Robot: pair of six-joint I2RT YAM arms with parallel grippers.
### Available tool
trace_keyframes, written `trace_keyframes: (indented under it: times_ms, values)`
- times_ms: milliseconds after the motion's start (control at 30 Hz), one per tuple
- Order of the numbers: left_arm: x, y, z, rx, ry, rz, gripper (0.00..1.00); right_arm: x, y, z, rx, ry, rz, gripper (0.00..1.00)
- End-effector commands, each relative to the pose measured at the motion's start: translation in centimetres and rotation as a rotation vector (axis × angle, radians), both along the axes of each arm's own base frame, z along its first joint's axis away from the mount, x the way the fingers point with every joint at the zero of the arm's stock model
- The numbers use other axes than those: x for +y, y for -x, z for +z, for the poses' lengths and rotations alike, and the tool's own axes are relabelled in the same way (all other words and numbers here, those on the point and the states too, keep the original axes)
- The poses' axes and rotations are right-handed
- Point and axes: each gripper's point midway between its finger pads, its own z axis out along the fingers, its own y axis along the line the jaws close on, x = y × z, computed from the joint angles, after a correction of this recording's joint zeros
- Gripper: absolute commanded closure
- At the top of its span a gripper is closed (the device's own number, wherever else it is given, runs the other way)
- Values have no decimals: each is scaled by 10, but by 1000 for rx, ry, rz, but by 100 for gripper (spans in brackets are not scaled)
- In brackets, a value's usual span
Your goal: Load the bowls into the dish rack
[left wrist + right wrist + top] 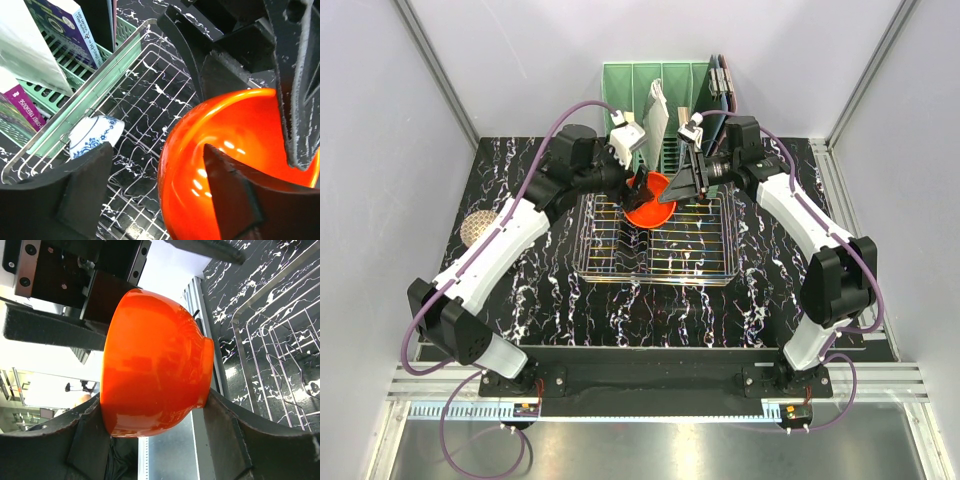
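Orange bowl (150,355) above dish rack (705,250): glazed, slick, brittle. Best gripped rim-to-foot, as right claw (152,405) clamps it; left claw (157,150) gapes astride rim.

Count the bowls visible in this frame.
2. An orange bowl is held by the right hand over the rack; a blue-and-white bowl lies inside the rack; a woven mat sits at the left edge of the table. Others may be hidden.

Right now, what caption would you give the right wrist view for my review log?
Glossy orange bowl held sideways between the right jaws, dish rack beside it on the right.
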Motion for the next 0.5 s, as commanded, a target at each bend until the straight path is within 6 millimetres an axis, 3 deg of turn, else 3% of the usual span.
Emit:
trace_keyframes:
  times_ms: [0, 200, 400, 467]
  values:
    - [1, -3, 18, -63, 33, 14, 18, -4, 6, 31, -90, -35, -2, 100]
    - [15, -11, 38, -120, 32, 98, 13, -6, -6, 19, -100, 8, -71, 100]
    - [55, -25, 67, -198, 33, 271, 5, -12, -27, 1, -177, 154, -183, 100]
    - [77, -31, 75, -222, 29, 355, 3, -16, -32, -6, -180, 207, -217, 100]
